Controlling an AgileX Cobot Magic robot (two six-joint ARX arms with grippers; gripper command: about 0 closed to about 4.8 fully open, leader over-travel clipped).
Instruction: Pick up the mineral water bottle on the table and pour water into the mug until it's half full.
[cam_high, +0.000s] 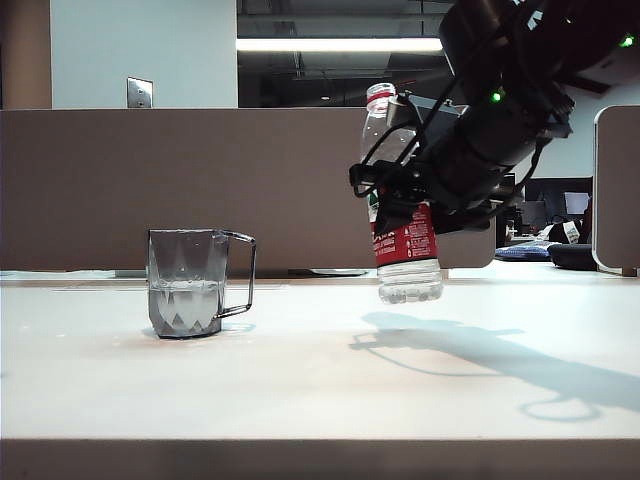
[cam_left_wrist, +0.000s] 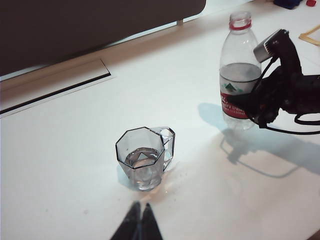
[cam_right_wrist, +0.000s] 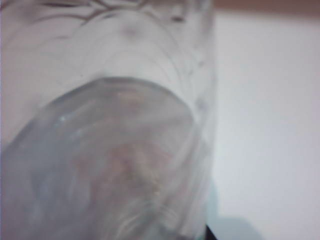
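Both arms apart: right gripper (cam_high: 392, 195) grips upright mineral water bottle (cam_high: 405, 255); left gripper (cam_left_wrist: 140, 220) hovers closed.

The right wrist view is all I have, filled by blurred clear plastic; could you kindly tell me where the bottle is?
Observer: The right gripper holds the mineral water bottle just above the table, nearly upright.
Operator: Is there water in the mug?
Observer: Yes, the mug holds water to roughly half its height.
Operator: Where is the left gripper?
Observer: The left gripper hovers shut well above the table, holding nothing.
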